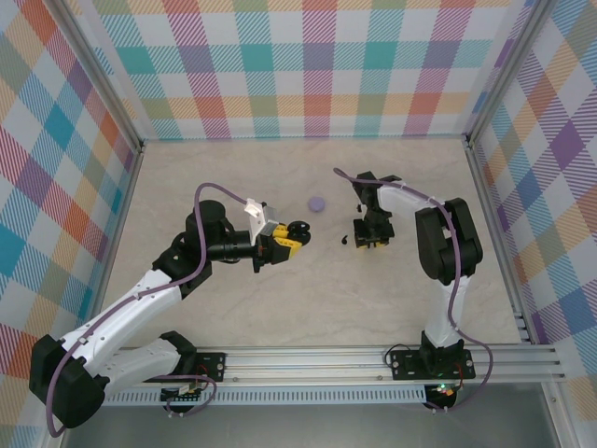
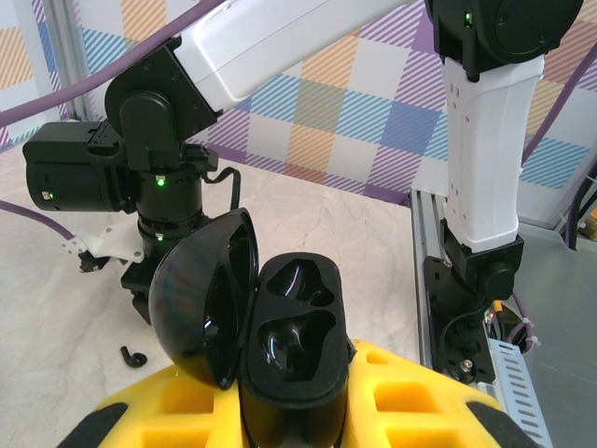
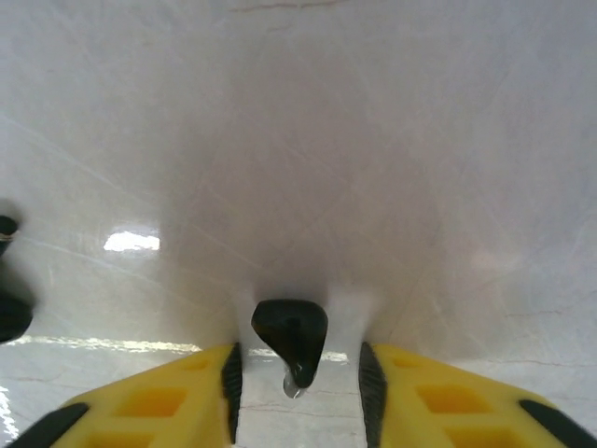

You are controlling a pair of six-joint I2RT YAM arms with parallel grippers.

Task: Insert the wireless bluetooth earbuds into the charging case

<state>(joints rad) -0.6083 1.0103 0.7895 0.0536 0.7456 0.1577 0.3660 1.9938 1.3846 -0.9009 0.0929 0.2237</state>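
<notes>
My left gripper [image 1: 285,237] is shut on the black charging case [image 1: 300,228] and holds it off the table. In the left wrist view the case [image 2: 297,329] sits between the yellow fingers [image 2: 415,397] with its lid [image 2: 201,299] swung open to the left; both moulded cavities are empty. My right gripper [image 1: 369,241] points down at the table and stands open. A black earbud [image 3: 291,336] lies on the table between its pads [image 3: 230,378], with a gap on each side. A second black earbud [image 1: 343,241] lies just left of that gripper, and the left wrist view shows this earbud [image 2: 131,356] too.
A round lavender puck [image 1: 317,203] lies on the beige table behind the two grippers. A dark shape [image 3: 11,313] sits at the left edge of the right wrist view. Checked walls close in the table, and an aluminium rail [image 1: 373,359] runs along its near edge.
</notes>
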